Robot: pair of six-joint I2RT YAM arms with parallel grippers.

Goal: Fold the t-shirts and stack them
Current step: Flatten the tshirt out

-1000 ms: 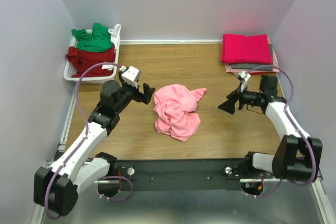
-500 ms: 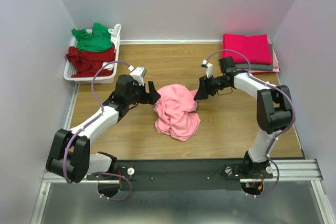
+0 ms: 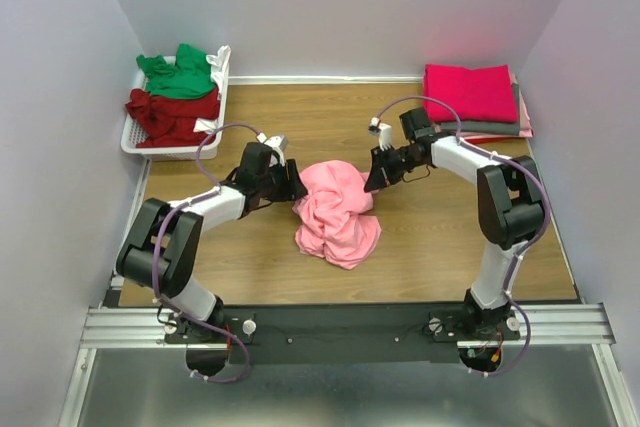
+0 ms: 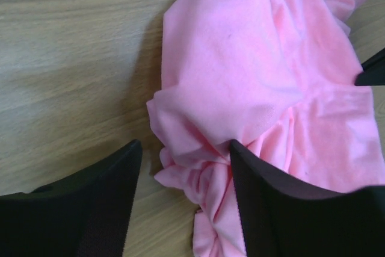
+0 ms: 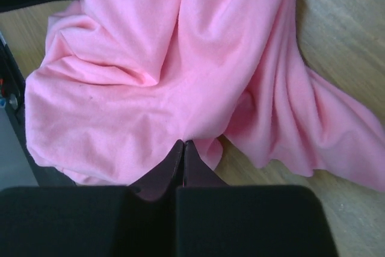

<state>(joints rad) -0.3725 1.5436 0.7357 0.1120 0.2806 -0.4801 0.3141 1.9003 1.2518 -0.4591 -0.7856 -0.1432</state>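
Note:
A crumpled light pink t-shirt (image 3: 338, 212) lies in a heap mid-table. My left gripper (image 3: 290, 185) is at the heap's left edge. In the left wrist view its jaws (image 4: 183, 145) stand open, with a bunched fold of the pink t-shirt (image 4: 240, 76) between them, and the right finger (image 4: 271, 209) touches the cloth. My right gripper (image 3: 374, 179) is at the heap's upper right edge. In the right wrist view it (image 5: 183, 142) is shut, its tips pinching the hem of the pink t-shirt (image 5: 150, 58).
A white slotted basket (image 3: 135, 142) at the back left holds a green t-shirt (image 3: 178, 75) and a dark red t-shirt (image 3: 170, 112). At the back right a folded magenta t-shirt (image 3: 468, 92) lies on a grey one (image 3: 485, 128). Walls close in on three sides.
Both arms swung inward to the pink t-shirt. The right jaws went from wide open to shut on its edge. The left jaws narrowed around a fold.

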